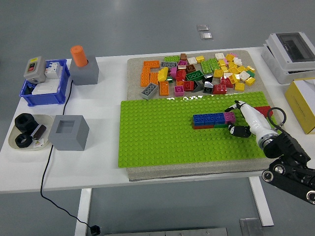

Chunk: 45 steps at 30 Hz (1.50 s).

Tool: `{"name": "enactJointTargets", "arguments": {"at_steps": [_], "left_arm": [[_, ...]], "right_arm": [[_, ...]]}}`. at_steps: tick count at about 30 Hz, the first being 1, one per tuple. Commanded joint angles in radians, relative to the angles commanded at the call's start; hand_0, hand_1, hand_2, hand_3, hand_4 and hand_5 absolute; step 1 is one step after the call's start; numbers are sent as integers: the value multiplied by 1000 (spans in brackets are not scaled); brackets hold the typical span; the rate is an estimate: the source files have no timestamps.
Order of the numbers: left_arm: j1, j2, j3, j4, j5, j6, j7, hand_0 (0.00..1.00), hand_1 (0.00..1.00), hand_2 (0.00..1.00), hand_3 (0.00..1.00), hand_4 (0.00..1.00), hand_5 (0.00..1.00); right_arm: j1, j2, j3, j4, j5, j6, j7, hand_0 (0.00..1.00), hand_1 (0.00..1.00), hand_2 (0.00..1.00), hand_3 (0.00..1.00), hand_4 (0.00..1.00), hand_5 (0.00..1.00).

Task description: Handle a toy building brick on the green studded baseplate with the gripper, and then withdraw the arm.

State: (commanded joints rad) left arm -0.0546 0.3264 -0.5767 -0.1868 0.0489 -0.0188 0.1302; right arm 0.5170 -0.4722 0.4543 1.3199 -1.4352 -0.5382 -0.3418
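A green studded baseplate (162,132) lies on a grey mat in the middle of the table. On its right part stands a short row of joined bricks (209,119): blue bricks on top with a pink brick (229,116) at the right end, red and green ones beneath. My right hand (236,118), white with black fingertips, comes in from the lower right. Its fingers are spread around the pink end of the row, one tip above and one below. Whether they touch the brick I cannot tell. A red brick (264,110) lies behind the hand.
A pile of loose bricks (197,73) covers the mat behind the baseplate. On the left stand a grey hollow block (69,132), a grey block with an orange cylinder (81,64), a blue bin (44,83) and a dish of black parts (27,130). Boxes (295,54) sit at the right edge.
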Motion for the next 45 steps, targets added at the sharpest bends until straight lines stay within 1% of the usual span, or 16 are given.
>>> {"name": "enactJointTargets", "arguments": {"at_steps": [1, 7, 8, 13, 14, 19, 20, 29, 36, 38, 43, 44, 45], "left_arm": [[0, 0, 0, 0, 0, 0, 0, 846, 889, 841, 614, 889, 421], [0, 0, -1, 0, 1, 0, 0, 846, 889, 841, 614, 889, 421], [0, 0, -2, 0, 2, 1, 0, 846, 889, 841, 614, 889, 422], [1, 0, -1, 0, 1, 1, 0, 846, 889, 841, 614, 889, 422], [2, 0, -2, 0, 2, 2, 0, 846, 889, 841, 614, 889, 423], [4, -1, -4, -1, 5, 2, 2, 846, 889, 841, 614, 889, 423], [4, -1, -4, -1, 5, 2, 2, 846, 889, 841, 614, 889, 425], [8, -2, -2, -1, 2, 1, 3, 846, 889, 841, 614, 890, 427], [12, -4, 2, -1, -6, 1, 2, 846, 890, 841, 612, 889, 427], [12, -5, 3, -1, -8, 1, 1, 846, 889, 840, 612, 889, 427], [14, -3, -1, 0, -2, 1, 1, 846, 889, 840, 612, 889, 427], [14, -3, -2, 0, -1, 2, 2, 846, 889, 841, 613, 889, 428], [13, -2, -3, 0, 0, 2, 2, 846, 889, 841, 613, 889, 428]], "right_arm": [[0, 0, 0, 0, 1, 0, 1, 998, 983, 983, 734, 546, 2], [-1, 0, 2, 1, 4, 3, 1, 998, 983, 983, 734, 546, 2], [-1, -1, 2, 2, 5, 3, 1, 998, 985, 986, 761, 554, 2], [0, -3, 3, 3, 7, 7, 1, 998, 985, 986, 761, 554, 2], [0, -3, 3, 3, 7, 7, 1, 998, 986, 988, 831, 571, 2], [-2, -5, 4, 4, 9, 9, 1, 998, 986, 988, 831, 571, 2], [-2, -6, 3, 4, 9, 9, 0, 998, 988, 991, 865, 576, 2], [-5, -12, 2, 9, 7, 16, -7, 998, 989, 996, 873, 581, 2], [-5, -52, 12, 53, -7, 42, -30, 998, 991, 998, 877, 594, 2], [-10, -75, 21, 81, -23, 46, -39, 998, 992, 998, 880, 611, 2], [-24, -121, 35, 137, -80, 45, -49, 998, 992, 998, 880, 611, 2], [-24, -127, 35, 144, -88, 46, -49, 998, 993, 998, 734, 692, 82], [-24, -132, 34, 149, -94, 45, -44, 998, 993, 998, 734, 692, 82]]}}
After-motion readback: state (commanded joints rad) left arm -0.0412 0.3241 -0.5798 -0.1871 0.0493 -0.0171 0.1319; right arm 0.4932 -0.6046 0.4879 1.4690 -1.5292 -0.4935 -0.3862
